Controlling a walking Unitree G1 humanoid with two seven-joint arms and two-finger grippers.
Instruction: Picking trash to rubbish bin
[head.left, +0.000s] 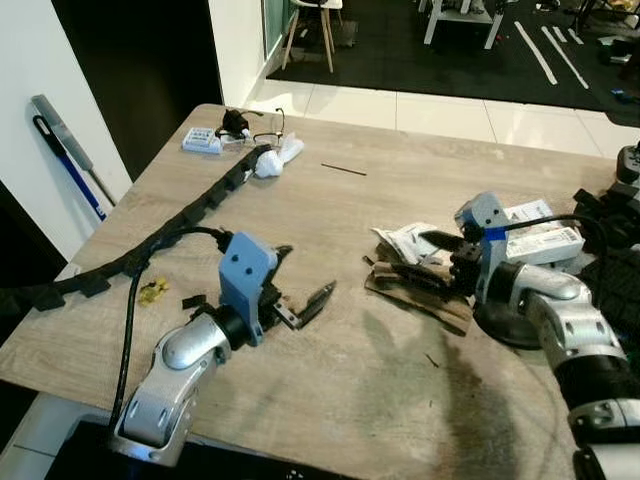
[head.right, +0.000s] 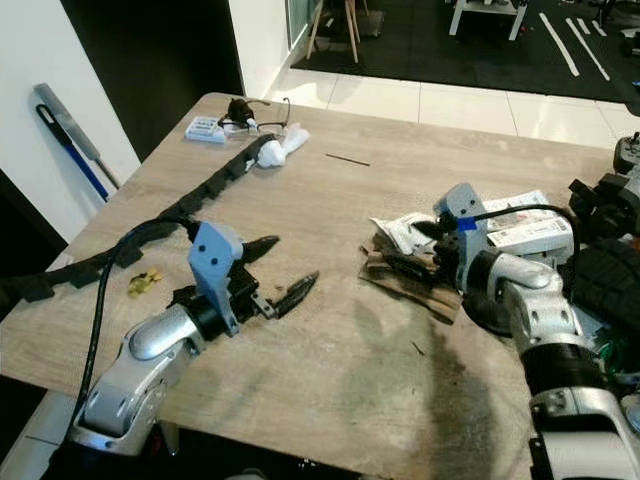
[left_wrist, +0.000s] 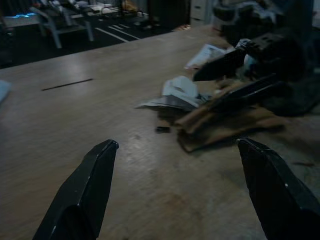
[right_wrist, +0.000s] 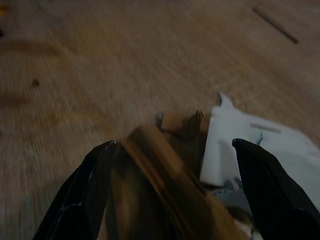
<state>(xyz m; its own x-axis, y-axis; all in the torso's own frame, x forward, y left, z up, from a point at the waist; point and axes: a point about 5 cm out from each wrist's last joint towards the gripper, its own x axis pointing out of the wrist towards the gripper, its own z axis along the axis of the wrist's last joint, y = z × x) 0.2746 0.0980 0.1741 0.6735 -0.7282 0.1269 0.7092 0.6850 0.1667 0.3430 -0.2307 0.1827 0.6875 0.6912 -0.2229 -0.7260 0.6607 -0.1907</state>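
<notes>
Right gripper (head.left: 432, 256) low over torn brown cardboard scrap (head.left: 420, 290) and crumpled white paper wrapper (head.left: 408, 242) on pale wooden table (head.left: 400, 190), its 2 fingers spread wide, astride cardboard, not clamped. Left gripper (head.left: 300, 278) hovers mid-table, fingers wide apart, holding nothing. Black cable chain (head.left: 150, 245) runs along table's left side.
</notes>
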